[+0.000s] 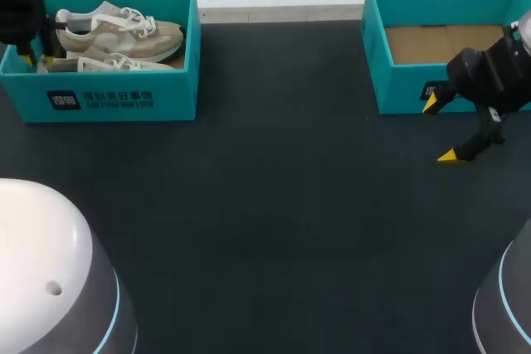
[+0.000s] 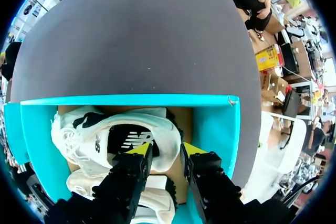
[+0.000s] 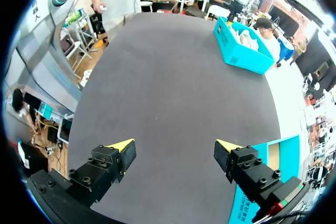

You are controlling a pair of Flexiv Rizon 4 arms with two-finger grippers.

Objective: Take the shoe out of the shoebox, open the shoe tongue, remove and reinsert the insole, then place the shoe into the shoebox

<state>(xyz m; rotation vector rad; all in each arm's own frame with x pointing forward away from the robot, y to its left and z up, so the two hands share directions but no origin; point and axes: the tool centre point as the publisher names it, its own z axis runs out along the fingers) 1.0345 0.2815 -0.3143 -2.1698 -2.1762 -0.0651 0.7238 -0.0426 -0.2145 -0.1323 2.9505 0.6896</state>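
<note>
At the table's [image 1: 274, 205] far-left corner, hanging over the teal shoebox [image 1: 124, 93] with the left gripper [image 2: 167, 150], holding its fingers a little apart and straddling the heel of one shoe [image 2: 105, 135], though not showing whether touching it. Lying inside that box, right beside a second shoe [image 2: 81, 179]. Farther right, hovering with the right gripper [image 3: 174, 148] spread wide above dark tabletop, sitting just in front of the other shoebox [image 1: 398, 89], baring its cardboard floor.
</note>
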